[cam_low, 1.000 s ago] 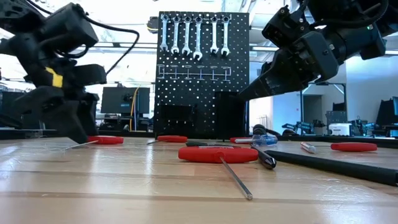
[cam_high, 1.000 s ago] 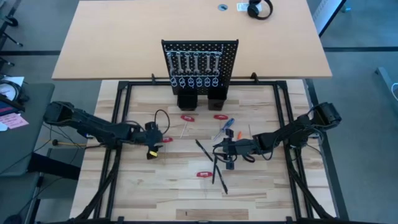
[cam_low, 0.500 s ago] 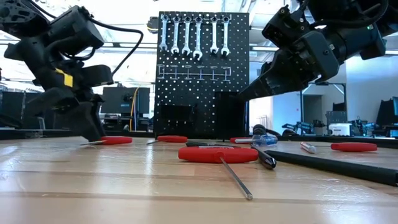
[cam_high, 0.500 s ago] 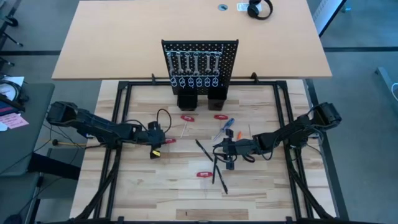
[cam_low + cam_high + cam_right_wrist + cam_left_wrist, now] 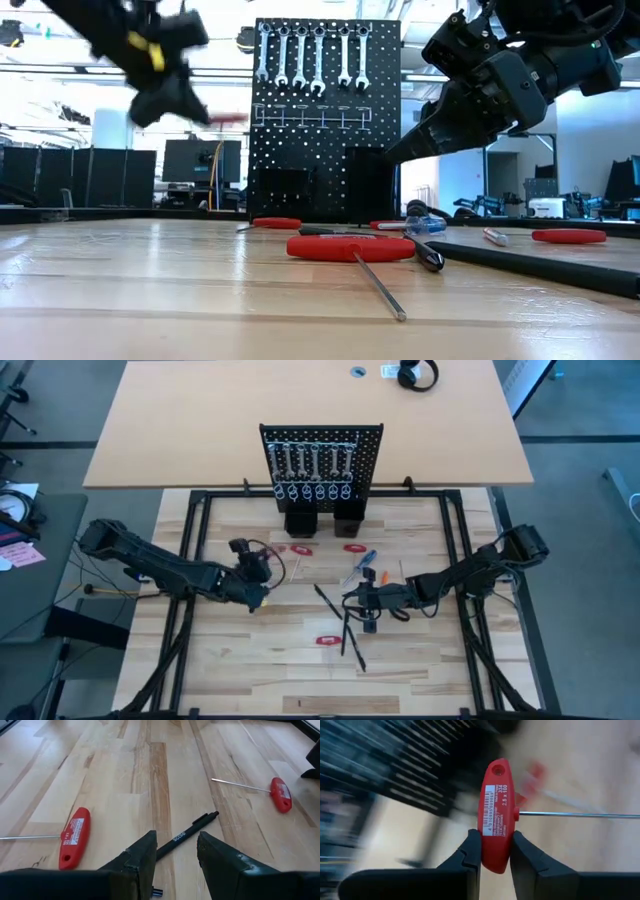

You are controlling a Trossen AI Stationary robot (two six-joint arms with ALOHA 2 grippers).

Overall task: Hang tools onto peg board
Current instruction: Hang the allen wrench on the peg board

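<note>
Low view: pale plank worktop [image 5: 150, 300], monitors in the room behind; left gripper [image 5: 495, 851] jaws clamp a red-handled tool [image 5: 495, 815], right gripper [image 5: 175, 851] jaws narrowly parted.

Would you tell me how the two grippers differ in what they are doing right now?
The left gripper is shut on a red T-handle key, raised off the table; the right gripper is open and empty, low above a black pen. Both have two dark fingers.

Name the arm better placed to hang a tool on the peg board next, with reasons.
Left. Its tool already clamps a red T-handle key, lifted off the table near the peg board. The right tool hangs open and empty over a black pen.
</note>
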